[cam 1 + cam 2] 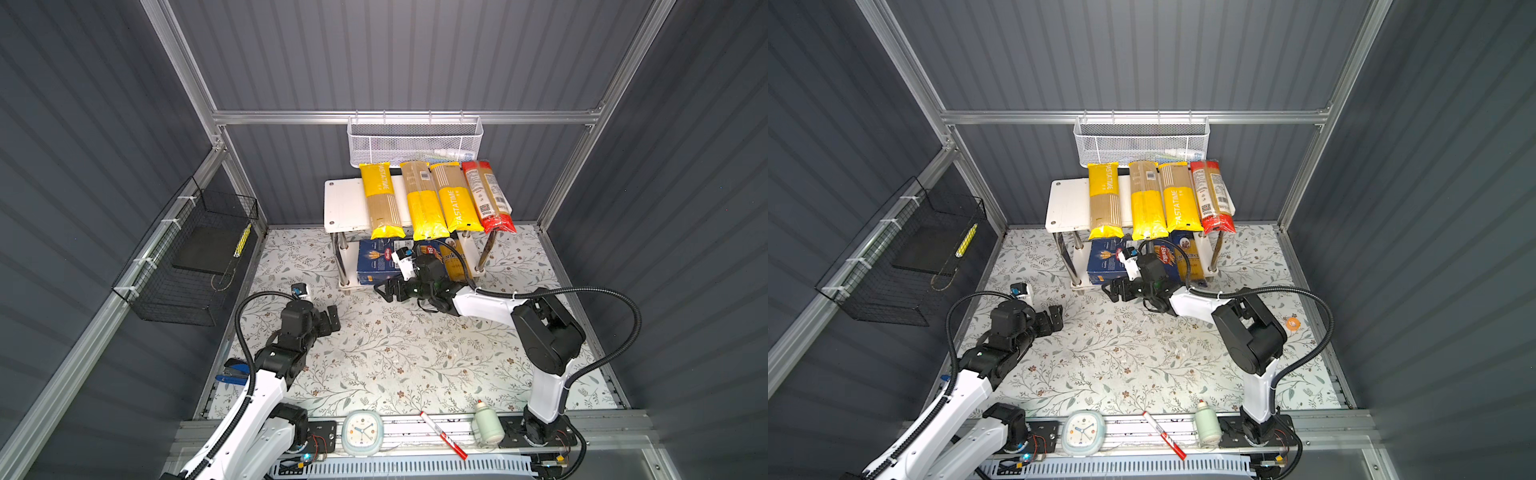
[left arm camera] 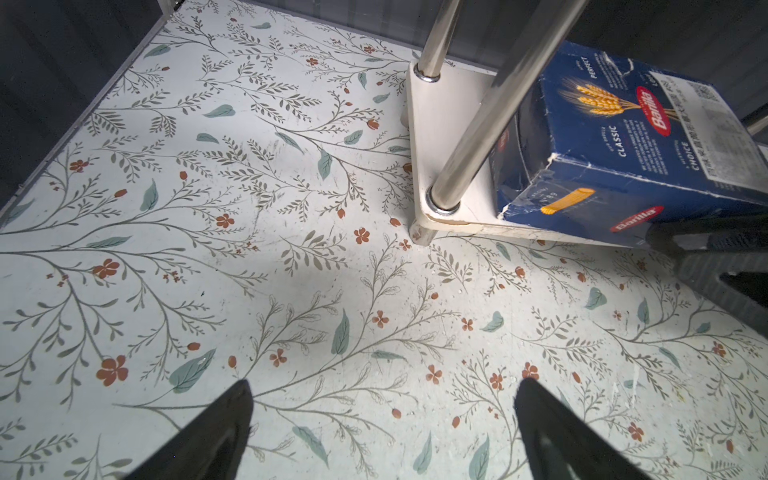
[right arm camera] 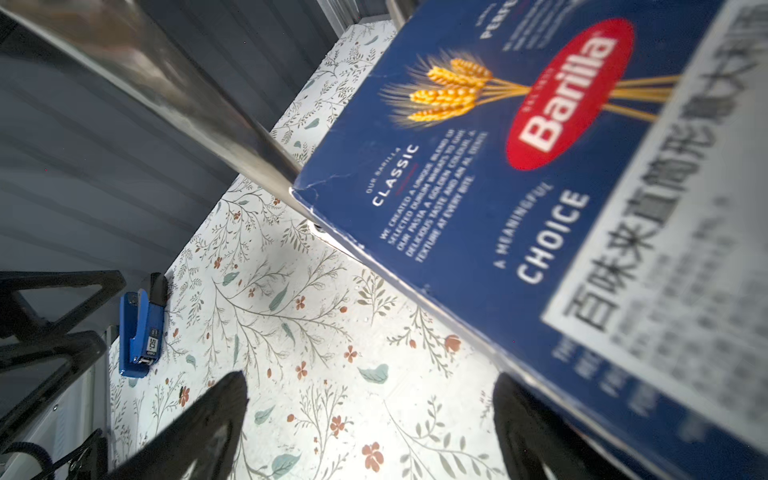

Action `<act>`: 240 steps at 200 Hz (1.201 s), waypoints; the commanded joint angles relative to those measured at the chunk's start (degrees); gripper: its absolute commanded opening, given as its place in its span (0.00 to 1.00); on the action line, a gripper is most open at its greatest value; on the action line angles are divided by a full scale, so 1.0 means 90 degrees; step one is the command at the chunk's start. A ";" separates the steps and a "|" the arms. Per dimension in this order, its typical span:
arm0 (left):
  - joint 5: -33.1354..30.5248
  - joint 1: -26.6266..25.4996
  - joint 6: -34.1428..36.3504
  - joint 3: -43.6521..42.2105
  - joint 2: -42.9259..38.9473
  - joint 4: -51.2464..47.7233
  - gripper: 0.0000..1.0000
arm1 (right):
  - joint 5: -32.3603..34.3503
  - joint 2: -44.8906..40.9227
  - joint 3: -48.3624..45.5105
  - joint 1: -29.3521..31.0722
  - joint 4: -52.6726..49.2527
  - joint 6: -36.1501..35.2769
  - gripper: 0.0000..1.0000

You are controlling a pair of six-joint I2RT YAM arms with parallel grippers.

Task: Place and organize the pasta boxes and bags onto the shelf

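**Front rail (image 1: 401, 432) to shelf (image 1: 345, 203): stocking appears done**

Clock (image 1: 361, 432) sits nearest, off-task. In both top views four bags (image 1: 419, 203) lie across the top board (image 1: 1067, 203), overhanging its front edge; wide box (image 1: 378, 259), narrow box (image 1: 1165, 254) and ankara bag (image 1: 1196, 266) sit below. We judge only straightening remains.

Left wrist view: left jaws parted, empty, over bare bench (image 2: 249, 270).

Right wrist view: right jaws wide apart, empty, beside the wide box and a chrome leg (image 3: 166, 91).

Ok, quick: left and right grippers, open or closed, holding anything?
Left gripper: open, empty.
Right gripper: open, empty, close to the Barilla box.
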 commanded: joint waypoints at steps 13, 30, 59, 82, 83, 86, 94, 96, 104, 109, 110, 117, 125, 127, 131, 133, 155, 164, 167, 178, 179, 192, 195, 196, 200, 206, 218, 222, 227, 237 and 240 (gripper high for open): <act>-0.0096 0.0026 0.0172 0.0093 0.0055 0.0109 0.99 | 0.0089 0.0037 0.0161 -0.0103 -0.0005 -0.0188 0.93; -0.0110 0.0026 0.0194 0.0123 0.0056 0.0112 0.99 | 0.0033 0.0177 0.0335 -0.0110 -0.0015 -0.0196 0.93; -0.0265 0.0035 0.0273 0.0095 0.0134 0.0186 0.99 | 0.0027 0.0281 0.0558 -0.0122 -0.0127 -0.0265 0.93; -0.0303 0.0045 0.0312 0.0060 0.0299 0.0400 0.99 | 0.0027 0.0230 0.0562 -0.0108 -0.0181 -0.0272 0.93; -0.0298 0.0045 0.0312 0.0058 0.0307 0.0412 0.99 | 0.0027 0.0226 0.0559 -0.0110 -0.0181 -0.0269 0.93; -0.0303 0.0050 0.0329 0.0064 0.0334 0.0446 0.99 | 0.0027 0.0218 0.0553 -0.0099 -0.0174 -0.0267 0.93; -0.0311 0.0061 0.0357 0.0058 0.0407 0.0528 0.99 | 0.0027 0.0221 0.0532 -0.0094 -0.0146 -0.0231 0.93; -0.0315 0.0066 0.0365 0.0063 0.0422 0.0539 0.99 | 0.0027 0.0229 0.0538 -0.0086 -0.0143 -0.0224 0.93; -0.0344 0.0082 0.0386 0.0078 0.0491 0.0576 0.99 | 0.0026 0.0231 0.0542 -0.0058 -0.0159 -0.0204 0.93; -0.0372 0.0084 0.0407 0.0092 0.0531 0.0612 0.99 | 0.0027 0.0219 0.0521 -0.0016 -0.0183 -0.0213 0.93; -0.0377 0.0089 0.0404 0.0093 0.0544 0.0616 0.99 | 0.0027 0.0210 0.0514 -0.0006 -0.0187 -0.0215 0.93; -0.0397 0.0103 0.0416 0.0095 0.0584 0.0657 0.99 | 0.0026 0.0165 0.0445 0.0044 -0.0215 -0.0246 0.93; -0.0428 0.0121 0.0445 0.0120 0.0606 0.0688 0.99 | 0.0084 0.0049 0.0297 0.0112 -0.0210 -0.0267 0.93; -0.0437 0.0123 0.0441 0.0123 0.0614 0.0706 0.99 | 0.0110 0.0015 0.0247 0.0124 -0.0203 -0.0267 0.93; -0.0455 0.0132 0.0454 0.0118 0.0616 0.0725 0.99 | 0.0141 -0.0069 0.0134 0.0152 -0.0178 -0.0250 0.93; -0.0461 0.0140 0.0458 0.0125 0.0616 0.0730 0.99 | 0.0165 -0.0115 0.0077 0.0164 -0.0161 -0.0241 0.93; -0.0623 0.0215 0.0616 0.0077 0.0607 0.0906 0.99 | 0.0337 -0.0820 -0.0778 0.0230 0.0001 -0.0132 0.93; -0.0680 0.0282 0.0684 0.0056 0.0623 0.0959 0.99 | 0.0526 -0.1211 -0.1180 0.0229 -0.0014 -0.0101 0.93; -0.0700 0.0318 0.0699 0.0055 0.0634 0.0983 0.99 | 0.0614 -0.1357 -0.1340 0.0228 -0.0036 -0.0087 0.93; -0.0649 0.0496 0.0711 -0.0002 0.0686 0.1149 0.99 | 0.1019 -0.1916 -0.1842 0.0212 -0.0211 -0.0090 0.94; -0.0637 0.0519 0.0707 -0.0013 0.0700 0.1173 0.99 | 0.1050 -0.1960 -0.1878 0.0206 -0.0235 -0.0090 0.94; -0.0391 0.0913 0.0624 -0.0118 0.0839 0.1498 0.99 | 0.1527 -0.2639 -0.2403 0.0148 -0.0589 -0.0058 0.95; -0.0329 0.1043 0.0582 -0.0136 0.0898 0.1584 0.99 | 0.1655 -0.2807 -0.2500 0.0121 -0.0706 -0.0032 0.96; -0.0287 0.1081 0.0569 -0.0143 0.0914 0.1600 0.99 | 0.1695 -0.2855 -0.2534 0.0112 -0.0741 -0.0027 0.96; -0.0163 0.1261 0.0512 -0.0163 0.1000 0.1702 0.99 | 0.1842 -0.3054 -0.2683 0.0079 -0.0886 0.0000 0.97; 0.0036 0.1568 0.0437 -0.0178 0.1152 0.1856 0.99 | 0.2091 -0.3382 -0.2898 0.0015 -0.1126 0.0041 0.99; 0.0294 0.2037 0.0328 -0.0188 0.1517 0.2169 0.99 | 0.2542 -0.4003 -0.3245 -0.0126 -0.1568 0.0090 0.99; 0.0306 0.2148 0.0309 -0.0188 0.1647 0.2292 0.99 | 0.2707 -0.4230 -0.3362 -0.0183 -0.1725 0.0103 0.99; 0.0298 0.2251 0.0309 -0.0188 0.1822 0.2432 0.99 | 0.2902 -0.4508 -0.3518 -0.0252 -0.1929 0.0104 0.99; 0.0178 0.2381 0.0307 -0.0187 0.2133 0.2757 0.99 | 0.3261 -0.5215 -0.3755 -0.0427 -0.2259 0.0140 0.99; 0.0136 0.2395 0.0311 -0.0197 0.2237 0.2863 0.99 | 0.3341 -0.5401 -0.3831 -0.0497 -0.2346 0.0138 0.99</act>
